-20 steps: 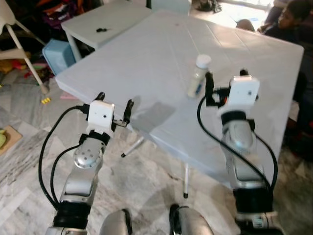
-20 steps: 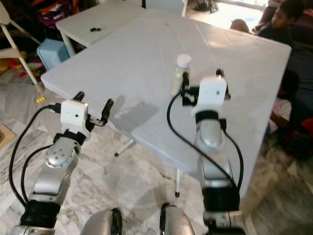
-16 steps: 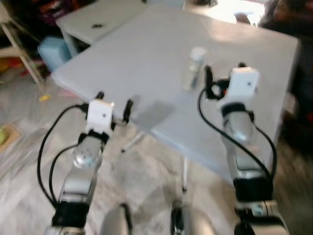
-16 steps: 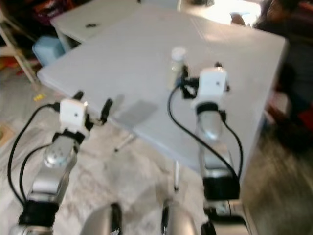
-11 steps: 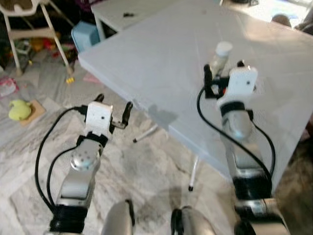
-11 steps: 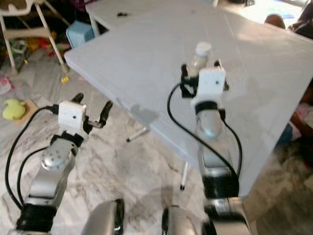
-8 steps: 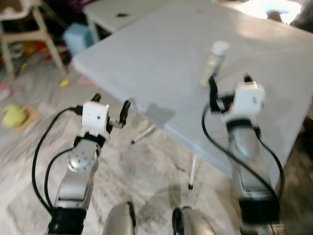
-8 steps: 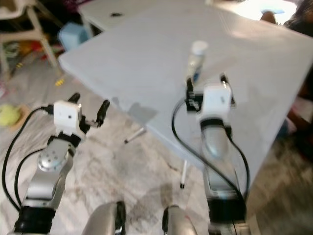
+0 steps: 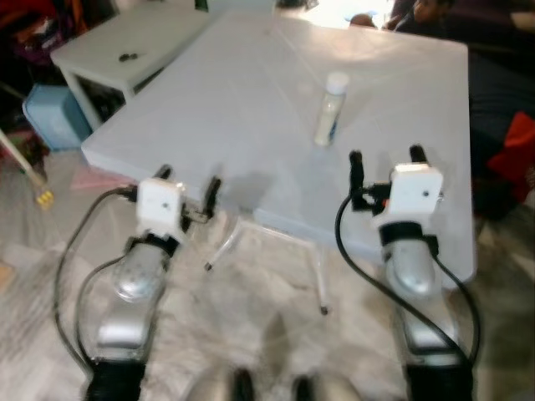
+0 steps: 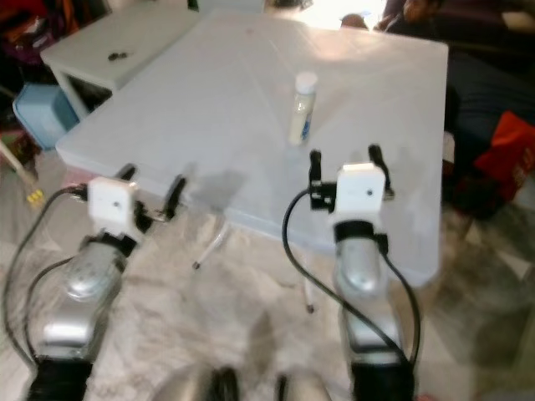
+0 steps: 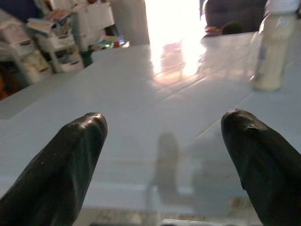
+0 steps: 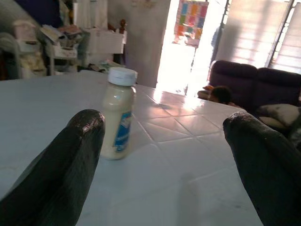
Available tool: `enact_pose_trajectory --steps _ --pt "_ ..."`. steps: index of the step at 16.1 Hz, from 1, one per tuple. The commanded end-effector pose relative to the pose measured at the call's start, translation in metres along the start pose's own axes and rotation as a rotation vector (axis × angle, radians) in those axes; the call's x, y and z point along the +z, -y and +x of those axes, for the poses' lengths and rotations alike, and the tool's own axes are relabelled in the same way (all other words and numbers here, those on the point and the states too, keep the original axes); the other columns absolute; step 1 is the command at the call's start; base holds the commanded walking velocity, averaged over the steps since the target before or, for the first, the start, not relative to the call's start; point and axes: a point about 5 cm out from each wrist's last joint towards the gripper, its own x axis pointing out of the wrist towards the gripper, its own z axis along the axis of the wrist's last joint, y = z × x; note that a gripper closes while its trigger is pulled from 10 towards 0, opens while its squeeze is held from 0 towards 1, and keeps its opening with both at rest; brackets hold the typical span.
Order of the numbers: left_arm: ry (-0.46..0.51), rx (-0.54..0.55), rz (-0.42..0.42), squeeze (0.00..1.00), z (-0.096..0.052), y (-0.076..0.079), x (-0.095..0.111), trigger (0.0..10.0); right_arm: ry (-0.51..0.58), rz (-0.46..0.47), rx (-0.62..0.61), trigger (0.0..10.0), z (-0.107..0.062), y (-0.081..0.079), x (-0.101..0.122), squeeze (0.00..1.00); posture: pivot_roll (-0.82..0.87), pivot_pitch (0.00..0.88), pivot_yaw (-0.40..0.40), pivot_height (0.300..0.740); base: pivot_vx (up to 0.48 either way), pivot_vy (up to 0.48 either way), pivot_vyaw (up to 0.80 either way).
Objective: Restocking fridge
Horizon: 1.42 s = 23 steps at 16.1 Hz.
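Standing upright on a large pale grey-blue plastic table [image 9: 251,92] was a small cream-coloured bottle with a white cap and a blue label [image 9: 329,109], placed toward the table's far middle and well apart from every edge. The right gripper [image 9: 384,160], two long black fingers on a white wrist block, was held over the table's near edge, just short of the bottle and a little to its right; its fingers were spread wide and nothing was held between them. In the right wrist view the bottle [image 12: 117,114] was seen beside the inner face of one finger [image 12: 66,165], not yet between the two, with a dark sofa [image 12: 256,84] and a bright doorway visible behind. The left gripper [image 9: 187,181] was held at the table's near edge, further to the left, its fingers likewise parted and empty; in the left wrist view the bottle [image 11: 274,47] was seen off to one side on the table top. A smaller white table [image 9: 125,46] with a small dark object [image 9: 128,57] on it was stood at the far left, with a light blue bin [image 9: 53,117] beside it on the marbled floor [image 9: 267,334]. A seated person [image 9: 426,10] was partly seen past the table's far edge.
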Motion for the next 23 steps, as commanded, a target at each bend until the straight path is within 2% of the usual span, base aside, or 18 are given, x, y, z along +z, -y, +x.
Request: enact_pose_trajectory --steps 1,6,17,18,20,22,23 --pt "-0.004 0.014 0.006 0.00 -0.002 -0.004 -0.001 10.0 0.015 -0.002 -0.007 10.0 0.003 0.002 0.004 0.00 -0.04 0.068 0.037 0.740 0.000 0.000 0.00" --pt "0.009 -0.010 -0.002 0.00 -0.005 -0.001 0.001 10.0 0.011 0.006 0.000 10.0 0.005 -0.005 0.004 0.00 -0.03 0.070 0.033 0.740 0.000 0.000 -0.58" --pt "0.030 -0.026 -0.025 0.00 0.002 0.005 0.005 10.0 0.027 0.008 0.014 10.0 0.006 -0.006 0.007 0.00 -0.04 0.063 0.024 0.740 0.347 0.000 0.00" --pt "0.030 -0.027 -0.028 0.00 0.000 0.004 0.005 10.0 0.016 0.054 0.048 10.0 -0.001 -0.006 0.007 0.00 -0.04 0.062 0.023 0.740 0.379 0.000 0.00" --pt "0.029 -0.022 -0.028 0.00 -0.003 0.002 0.005 10.0 -0.013 0.085 0.063 10.0 -0.012 -0.005 0.003 0.00 -0.04 0.062 0.023 0.740 0.379 0.000 0.00" --pt "0.008 0.005 -0.027 0.00 -0.010 -0.005 0.002 10.0 -0.081 0.156 0.078 10.0 -0.032 -0.005 -0.006 0.00 -0.05 0.067 0.030 0.740 0.377 0.000 0.00" --pt "0.009 0.014 -0.033 0.00 -0.011 -0.007 0.002 10.0 -0.098 0.182 0.081 10.0 -0.035 -0.005 -0.008 0.00 -0.05 0.070 0.032 0.740 0.337 0.000 0.00"
